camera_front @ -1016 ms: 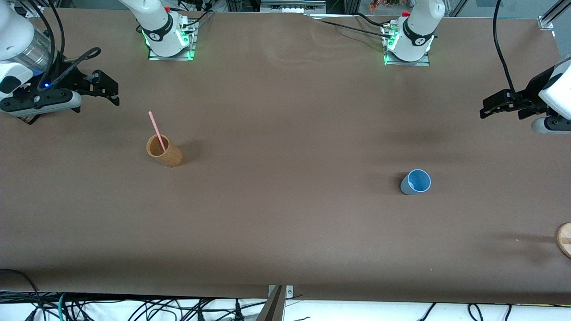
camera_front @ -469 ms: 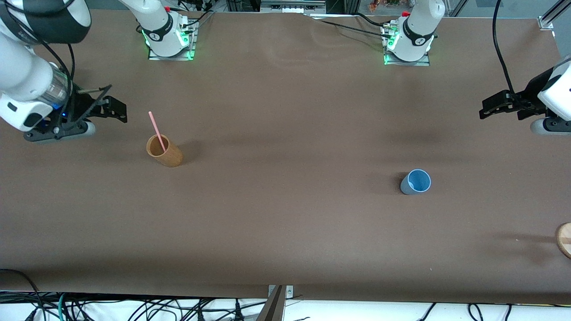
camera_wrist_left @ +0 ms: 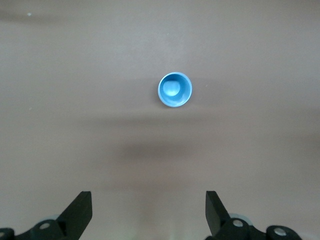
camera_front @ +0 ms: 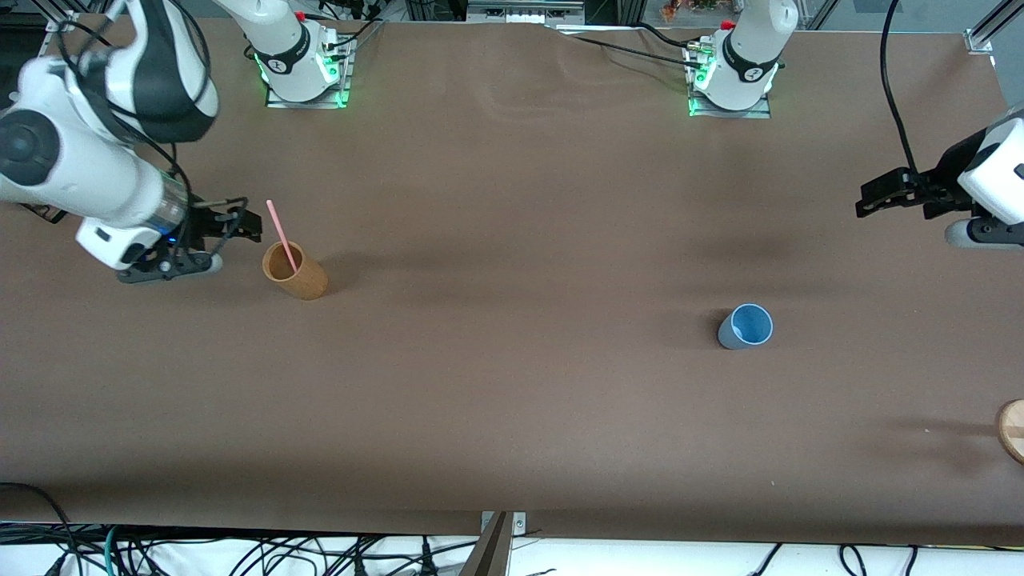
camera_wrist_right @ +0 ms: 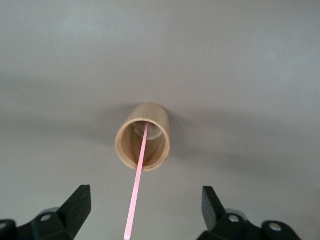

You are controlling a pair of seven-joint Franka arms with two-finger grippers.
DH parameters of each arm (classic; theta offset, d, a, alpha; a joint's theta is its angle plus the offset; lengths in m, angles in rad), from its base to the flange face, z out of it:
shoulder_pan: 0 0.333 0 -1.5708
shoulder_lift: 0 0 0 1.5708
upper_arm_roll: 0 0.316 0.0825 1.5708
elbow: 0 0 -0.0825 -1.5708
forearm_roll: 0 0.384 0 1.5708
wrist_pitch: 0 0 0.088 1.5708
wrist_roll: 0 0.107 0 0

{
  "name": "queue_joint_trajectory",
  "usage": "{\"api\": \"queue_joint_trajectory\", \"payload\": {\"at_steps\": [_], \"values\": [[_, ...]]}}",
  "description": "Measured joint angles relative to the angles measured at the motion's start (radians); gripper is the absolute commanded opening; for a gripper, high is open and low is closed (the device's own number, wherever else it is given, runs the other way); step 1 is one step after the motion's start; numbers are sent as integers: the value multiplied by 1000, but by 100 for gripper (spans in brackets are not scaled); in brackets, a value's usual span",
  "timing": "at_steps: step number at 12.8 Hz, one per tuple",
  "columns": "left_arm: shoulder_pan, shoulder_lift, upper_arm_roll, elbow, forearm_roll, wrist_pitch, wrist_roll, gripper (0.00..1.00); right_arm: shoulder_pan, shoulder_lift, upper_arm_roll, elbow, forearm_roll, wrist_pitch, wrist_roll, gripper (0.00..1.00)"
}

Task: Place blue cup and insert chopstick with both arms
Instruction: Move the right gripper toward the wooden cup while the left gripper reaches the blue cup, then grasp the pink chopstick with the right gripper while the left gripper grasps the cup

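At the right arm's end of the table, the right gripper point(camera_front: 240, 224) is coming down toward the tan cup point(camera_front: 294, 271), still high above the table, its fingers point(camera_wrist_right: 79, 201) spread wide with nothing between them. The tan cup is standing upright on the brown table point(camera_front: 512, 400), and the pink chopstick point(camera_front: 282, 235) is leaning inside it, its upper end sticking out well above the rim. Through the right wrist camera, the cup's open mouth point(camera_wrist_right: 143, 136) is facing up between the two open fingers, and the chopstick point(camera_wrist_right: 137, 190) is slanting out of it toward the camera.

Toward the left arm's end, the blue cup point(camera_front: 746, 326) is standing upright by itself, well apart from the tan cup and somewhat nearer the front camera. The left wrist camera is looking straight down into its blue inside point(camera_wrist_left: 175, 89).

High over the table at that end, the left gripper point(camera_front: 874, 202) is hovering well apart from the blue cup, its fingers point(camera_wrist_left: 80, 210) held apart and empty. At the very edge of the front view, nearer the front camera, a round wooden piece point(camera_front: 1012, 430) is partly showing.
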State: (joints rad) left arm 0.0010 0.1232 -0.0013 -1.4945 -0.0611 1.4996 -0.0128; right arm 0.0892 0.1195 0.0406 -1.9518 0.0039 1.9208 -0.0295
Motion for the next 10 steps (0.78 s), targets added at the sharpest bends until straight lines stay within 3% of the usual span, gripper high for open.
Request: {"api": "queue_joint_trajectory", "payload": {"at_steps": [2,5,10], "values": [[-6,54,-3,-3,4,34,0,100,1,2,8,-84,-1,50,35,87],[-19,175,-6,-9,36,115,0,100,1,2,25,-114,-1,56,69,73],[-37,377,-43,-21,-29,298,-51,100,1,27,28,-153,-1,71,73,69]]}}
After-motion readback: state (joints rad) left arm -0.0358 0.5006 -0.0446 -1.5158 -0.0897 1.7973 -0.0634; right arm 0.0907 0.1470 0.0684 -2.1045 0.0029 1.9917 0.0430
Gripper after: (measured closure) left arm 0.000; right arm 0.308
